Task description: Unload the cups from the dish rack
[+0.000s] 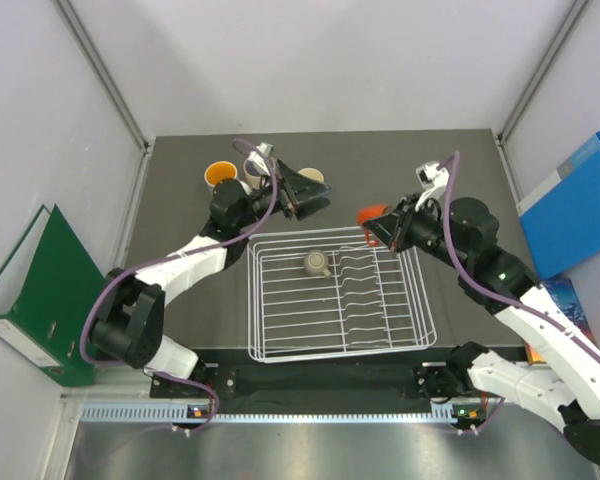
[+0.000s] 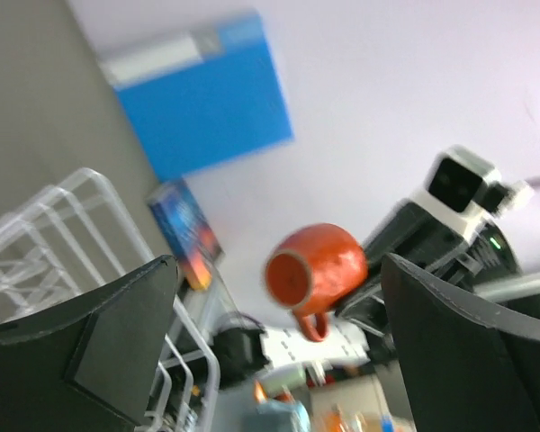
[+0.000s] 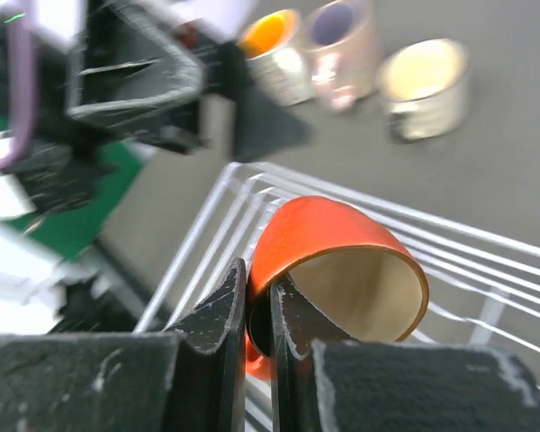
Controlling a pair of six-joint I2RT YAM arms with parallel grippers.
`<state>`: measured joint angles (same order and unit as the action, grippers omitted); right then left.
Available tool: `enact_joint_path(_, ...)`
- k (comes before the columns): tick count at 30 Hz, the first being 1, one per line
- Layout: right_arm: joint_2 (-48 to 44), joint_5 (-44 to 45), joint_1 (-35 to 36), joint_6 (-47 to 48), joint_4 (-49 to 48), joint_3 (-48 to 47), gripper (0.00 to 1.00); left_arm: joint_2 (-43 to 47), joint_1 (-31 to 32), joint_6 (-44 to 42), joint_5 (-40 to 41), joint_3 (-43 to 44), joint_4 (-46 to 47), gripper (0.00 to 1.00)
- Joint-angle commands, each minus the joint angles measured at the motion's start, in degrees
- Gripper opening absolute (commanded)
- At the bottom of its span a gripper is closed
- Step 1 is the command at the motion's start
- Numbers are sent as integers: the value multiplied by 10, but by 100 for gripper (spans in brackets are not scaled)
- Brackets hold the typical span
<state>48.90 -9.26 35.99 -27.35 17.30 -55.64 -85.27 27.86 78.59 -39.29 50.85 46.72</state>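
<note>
Status: 3 of 5 out, 1 in the air, 1 in the rack.

Nearest the arm bases, the white wire dish rack (image 1: 340,335) holds one item, a small tan ceramic cup (image 1: 316,263). It sits in the rack's far-left part, below and left of the right claw (image 3: 258,281) and well apart from it. Neither claw is on it.

The right claw is pressed together on the wall of the small red-orange ceramic cup (image 3: 342,270), one finger outside and one inside. The cup is tipped on its side with its cream inside showing to the wrist camera. It hangs just past the claw tips, over the wires at the rack's far-right corner. My read: lifted off, not yet set down.

The left claw (image 1: 312,195) is spread wide and holds nothing, over the dark grey table (image 1: 430,170) just beyond the rack's far edge. In its wrist view the red-orange cup shows between its fingers, but far off at the right arm, so no contact.

On the table around the left claw:
- cream mug (image 1: 311,179), just beside it
- pinkish-beige mug with purple inside (image 3: 342,36), to its left
- speckled mug with orange inside (image 1: 220,175), further left

All three are upright and outside the rack.

Remaining, as I judge it: place the red-orange cup, then fetch the tan one.
</note>
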Motion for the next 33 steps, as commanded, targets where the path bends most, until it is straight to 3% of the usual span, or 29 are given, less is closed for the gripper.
enact_joint_path(1,58,192,-5,55,102,-110,0,64,-23,-100,101,9,-150,99)
enact_joint_path(2,85,261,-9,67,121,-132,0,73,-23,-118,122,14,-189,99)
enact_joint_path(5,199,355,-42,64,196,-214,0,101,-22,-179,182,25,-356,99)
enact_joint_path(8,285,383,-92,34,222,-270,0,121,-22,-198,209,27,-411,99)
enact_joint_path(13,425,291,-204,-54,232,-334,0,157,-22,-186,244,-15,-453,99)
enact_joint_path(21,623,291,-217,-54,276,-499,0,165,-22,-201,231,-25,-499,98)
enact_joint_path(27,692,225,-237,-61,253,-525,0,152,-22,-198,225,-31,-506,98)
enact_joint_path(33,793,282,-237,-42,382,-664,0,143,-22,-215,243,-16,-558,99)
